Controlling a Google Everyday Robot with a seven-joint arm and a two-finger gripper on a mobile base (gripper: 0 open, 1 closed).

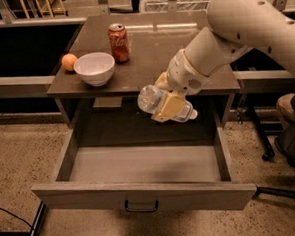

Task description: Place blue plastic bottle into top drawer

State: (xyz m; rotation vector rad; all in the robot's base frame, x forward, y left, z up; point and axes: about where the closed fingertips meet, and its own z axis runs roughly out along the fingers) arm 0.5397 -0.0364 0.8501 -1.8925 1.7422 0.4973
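Note:
The blue plastic bottle (154,100) is clear, with a white cap pointing right. It lies sideways in my gripper (168,105), whose yellowish fingers (170,107) are shut on it. The gripper holds the bottle in the air, past the table's front edge and above the back of the open top drawer (140,165). The drawer is pulled far out; it is grey, wide and shallow, with nothing showing inside and a dark handle (141,207) on its front panel.
On the table (185,72) stand a red soda can (118,42), a white bowl (94,68) and an orange (69,61) at the left. My white arm (242,29) reaches in from the upper right. A chair base (274,142) stands at right.

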